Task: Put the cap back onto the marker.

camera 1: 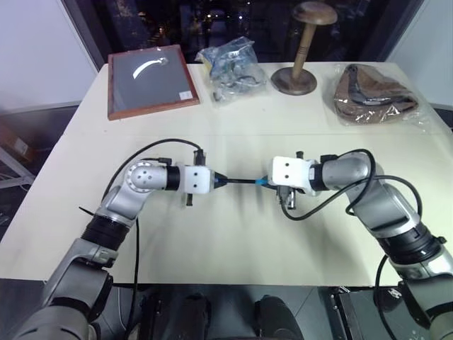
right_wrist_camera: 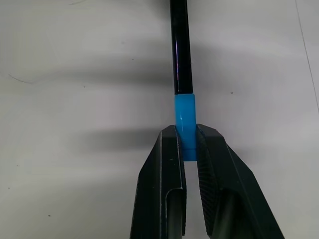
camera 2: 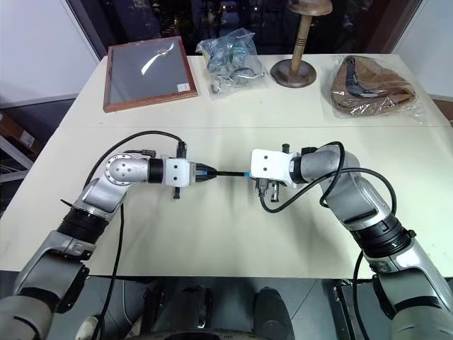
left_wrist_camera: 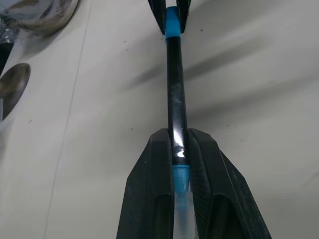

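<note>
Fingers of the right gripper (right_wrist_camera: 188, 144) are clenched on the cap (right_wrist_camera: 184, 118), whose open mouth faces away from that hand and already meets the end of the marker (right_wrist_camera: 181, 47). From there the black barrel runs straight across the gap above the table (camera 1: 233, 234) to the left gripper (left_wrist_camera: 180, 149), whose fingers are clamped on the barrel's other end, just ahead of its pale blue tail. Cap and marker share one long axis, lying level between the two hands along the table's width, so the coming move is judged to be a push along that line: the hands driven towards each other. Whether the cap is fully seated cannot be told; any sideways tilt of either wrist would jam it
</note>
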